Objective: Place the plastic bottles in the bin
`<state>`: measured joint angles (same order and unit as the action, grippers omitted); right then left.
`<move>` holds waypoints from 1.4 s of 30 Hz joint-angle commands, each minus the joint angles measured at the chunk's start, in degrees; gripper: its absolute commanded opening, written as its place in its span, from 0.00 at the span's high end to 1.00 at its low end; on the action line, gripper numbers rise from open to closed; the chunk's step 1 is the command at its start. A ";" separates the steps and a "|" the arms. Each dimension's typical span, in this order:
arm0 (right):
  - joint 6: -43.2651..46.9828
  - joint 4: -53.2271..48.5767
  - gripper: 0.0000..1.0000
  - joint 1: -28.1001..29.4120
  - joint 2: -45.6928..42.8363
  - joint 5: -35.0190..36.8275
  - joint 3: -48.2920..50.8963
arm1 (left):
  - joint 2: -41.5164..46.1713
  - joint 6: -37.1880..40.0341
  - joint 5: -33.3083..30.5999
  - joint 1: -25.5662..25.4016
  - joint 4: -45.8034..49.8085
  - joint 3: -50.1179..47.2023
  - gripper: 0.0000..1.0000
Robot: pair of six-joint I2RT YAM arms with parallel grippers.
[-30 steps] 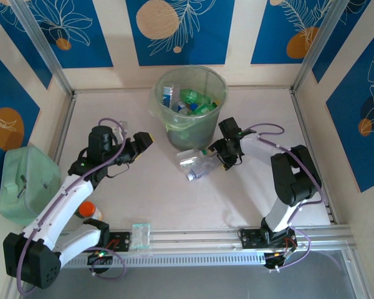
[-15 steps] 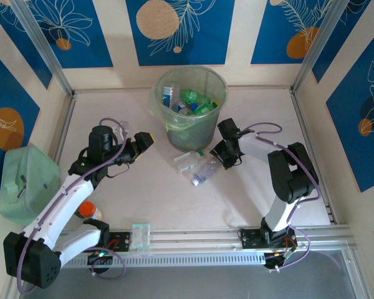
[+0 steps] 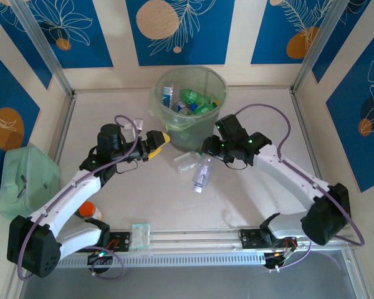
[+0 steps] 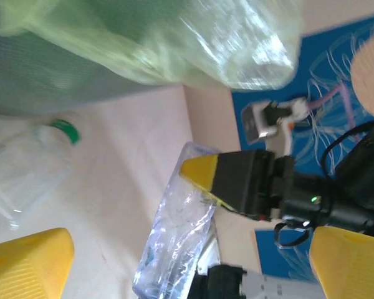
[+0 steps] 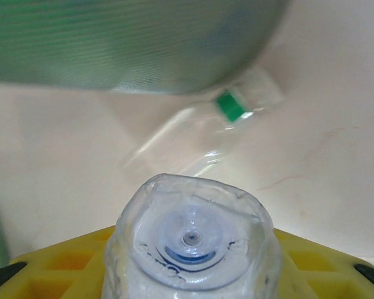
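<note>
The bin [image 3: 188,106], a round grey-green bucket with a clear liner, stands at the back middle with several plastic bottles inside. My right gripper [image 3: 207,151] is just in front of it, shut on a clear bottle [image 3: 201,174] near its base; the base faces the right wrist camera [image 5: 190,240] between the yellow fingers [image 5: 56,265]. A second clear bottle with a green cap [image 3: 186,161] lies on the table beside it, close to the bin wall [image 5: 131,43]. My left gripper [image 3: 159,141] is open, left of both bottles, nothing between its fingertips [image 4: 31,261].
A mint-green boxy container [image 3: 25,184] sits at the left edge, with an orange-capped bottle [image 3: 87,210] near the left arm's base. A small clear piece [image 3: 141,235] rests on the front rail. Wall panels close the table on three sides.
My right gripper closed on the clear bottle and shifted slightly left while its arm swung out to the right. My left gripper moved right toward the bin and opened wider.
</note>
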<state>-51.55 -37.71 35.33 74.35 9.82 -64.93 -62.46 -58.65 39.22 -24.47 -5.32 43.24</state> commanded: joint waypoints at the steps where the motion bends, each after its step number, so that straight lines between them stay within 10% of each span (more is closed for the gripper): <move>1: 5.56 1.32 0.51 0.79 -3.91 -6.76 -3.58 | -1.71 1.82 5.87 -4.83 -6.29 2.86 0.00; 19: 11.38 0.73 0.51 -0.53 1.65 -19.41 -20.78 | -10.01 1.55 11.81 -13.06 -18.63 6.15 0.01; 36: 11.49 -1.66 0.50 -0.15 4.33 -21.82 -23.98 | -12.54 0.38 12.11 -12.97 -20.74 7.13 0.37; 42: 10.94 -1.74 0.34 -0.44 3.87 -20.93 -25.03 | -12.90 0.02 10.58 -12.97 -20.44 8.94 0.44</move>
<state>-40.36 -38.92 34.63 78.98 -10.07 -87.26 -74.78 -58.63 51.13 -37.06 -24.86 50.09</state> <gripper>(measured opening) 0.643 0.562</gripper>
